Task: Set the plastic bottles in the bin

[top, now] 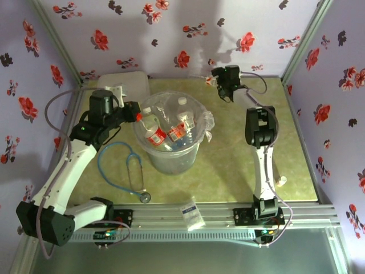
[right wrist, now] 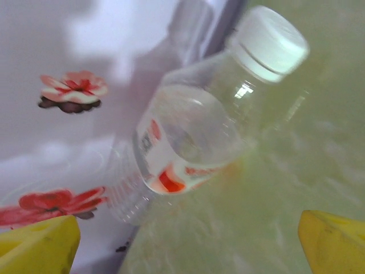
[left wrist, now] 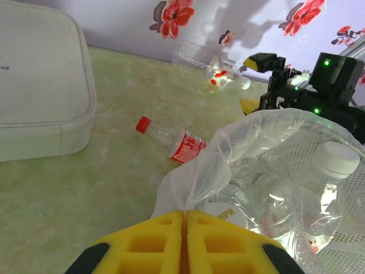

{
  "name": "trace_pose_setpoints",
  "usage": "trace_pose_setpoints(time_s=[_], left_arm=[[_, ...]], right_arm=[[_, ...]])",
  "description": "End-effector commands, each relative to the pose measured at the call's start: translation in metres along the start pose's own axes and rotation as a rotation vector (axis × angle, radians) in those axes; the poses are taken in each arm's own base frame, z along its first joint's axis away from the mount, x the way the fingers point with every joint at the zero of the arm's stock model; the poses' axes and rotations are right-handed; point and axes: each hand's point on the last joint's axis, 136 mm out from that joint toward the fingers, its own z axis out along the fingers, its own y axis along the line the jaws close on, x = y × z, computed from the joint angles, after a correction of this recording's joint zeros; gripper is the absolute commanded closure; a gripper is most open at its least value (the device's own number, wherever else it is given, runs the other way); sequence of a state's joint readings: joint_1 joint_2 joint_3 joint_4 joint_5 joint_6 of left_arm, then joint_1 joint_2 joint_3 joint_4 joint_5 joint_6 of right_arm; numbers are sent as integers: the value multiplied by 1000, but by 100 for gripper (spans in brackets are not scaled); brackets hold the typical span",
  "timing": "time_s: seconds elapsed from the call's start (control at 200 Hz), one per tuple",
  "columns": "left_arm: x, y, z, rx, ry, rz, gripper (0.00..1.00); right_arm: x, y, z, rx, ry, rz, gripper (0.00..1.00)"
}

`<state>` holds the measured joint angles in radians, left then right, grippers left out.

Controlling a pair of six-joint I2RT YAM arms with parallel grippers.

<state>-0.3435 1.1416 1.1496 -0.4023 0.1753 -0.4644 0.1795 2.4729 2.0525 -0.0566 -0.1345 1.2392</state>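
From above, the bin (top: 171, 162) holds at least three bottles (top: 154, 134), overlapping and hard to count. The left wrist view shows the left pincer (left wrist: 185, 220) clenched at the bag's (left wrist: 194, 171) edge; whether it nips the bag cannot be told. Past it, one red-capped bottle (left wrist: 174, 141) lies on the desk (left wrist: 85, 188) between bin and box (left wrist: 40, 85). Farthest, the right wrist view shows the right pincer (right wrist: 187, 228) released, fingers spread, before one white-capped bottle (right wrist: 188, 137) lying by the wall (right wrist: 68, 45).
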Motion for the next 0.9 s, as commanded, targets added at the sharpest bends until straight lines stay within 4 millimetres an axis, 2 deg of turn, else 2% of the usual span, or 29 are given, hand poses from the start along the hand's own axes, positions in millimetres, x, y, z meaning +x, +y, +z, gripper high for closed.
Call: trace_pose_setpoints(time_s=[0.0, 0.19, 0.285, 0.485, 0.58, 0.72, 0.83, 0.895], left_arm=[[-3, -3, 0, -9, 17, 18, 90], [-7, -3, 0, -27, 46, 33, 89], [-9, -3, 2, -32, 52, 27, 79], [-13, -5, 0, -34, 44, 17, 67], [-13, -4, -1, -37, 45, 10, 59], [-13, -3, -3, -54, 56, 14, 50], [-14, -3, -3, -54, 54, 4, 48], [-14, -3, -3, -53, 52, 0, 46]], right_arm=[[-3, -7, 15, 57, -29, 14, 1], [-3, -21, 42, 82, -40, 63, 2], [-5, -30, 51, 109, -65, 82, 2], [-4, -39, 68, 108, -105, 136, 5], [-3, -54, 78, 121, -115, 154, 8], [4, -77, 88, 153, -86, 162, 18], [6, -84, 89, 158, -61, 161, 26], [2, -83, 85, 148, -65, 151, 38]])
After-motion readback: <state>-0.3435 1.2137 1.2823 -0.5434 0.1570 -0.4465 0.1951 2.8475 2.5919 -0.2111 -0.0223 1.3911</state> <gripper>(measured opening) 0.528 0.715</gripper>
